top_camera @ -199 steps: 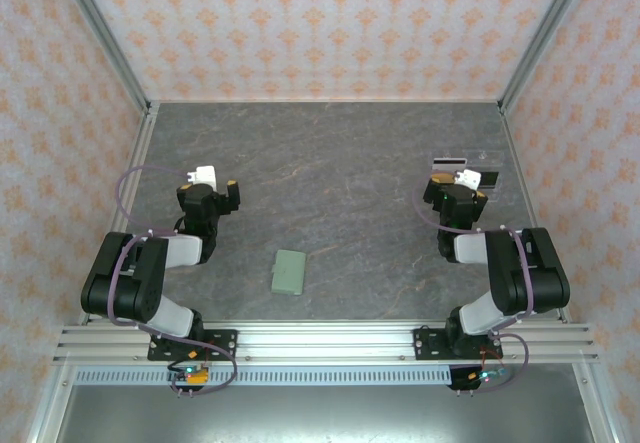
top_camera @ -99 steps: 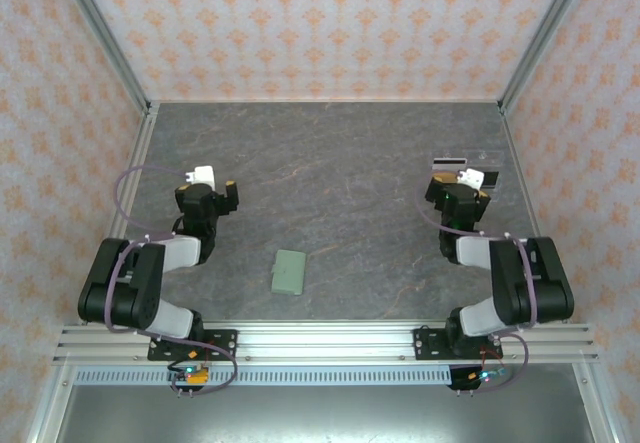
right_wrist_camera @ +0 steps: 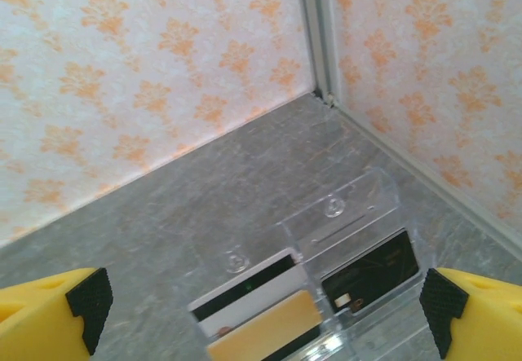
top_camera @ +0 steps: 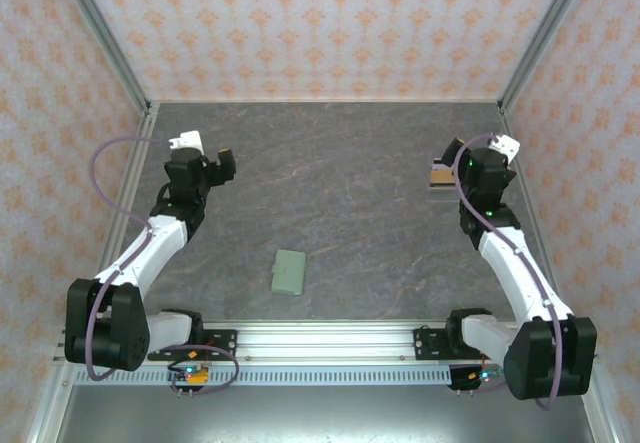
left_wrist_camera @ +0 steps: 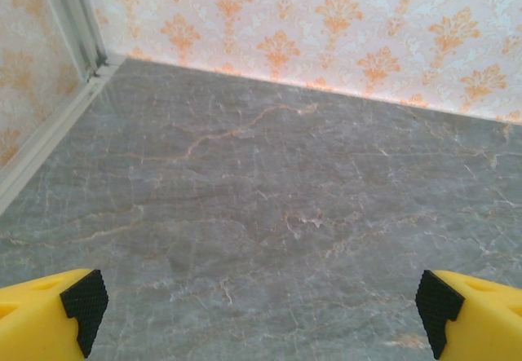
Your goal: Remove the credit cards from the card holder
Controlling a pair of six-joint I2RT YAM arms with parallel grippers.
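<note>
The card holder (top_camera: 290, 272), a flat sage-green wallet, lies folded shut on the table at front centre, far from both arms. The credit cards lie in a clear tray (right_wrist_camera: 351, 194) at the right. One is white with a black stripe (right_wrist_camera: 261, 292), one orange-yellow (right_wrist_camera: 265, 332) and one black (right_wrist_camera: 371, 275). My right gripper (right_wrist_camera: 261, 308) hovers open above that tray with nothing between its fingers, and in the top view it (top_camera: 470, 158) is raised at the right. My left gripper (top_camera: 205, 163) is raised at the back left. It stands open (left_wrist_camera: 261, 312) over bare table.
The clear tray (top_camera: 438, 176) sits near the right wall rail. Patterned walls close the back and both sides, with metal posts in the corners. The marbled grey tabletop (top_camera: 340, 183) spreads between the arms.
Both arms have stretched out and lifted. The left gripper moved toward the back left. The right gripper moved back and right, over the tray. The card holder has not moved.
</note>
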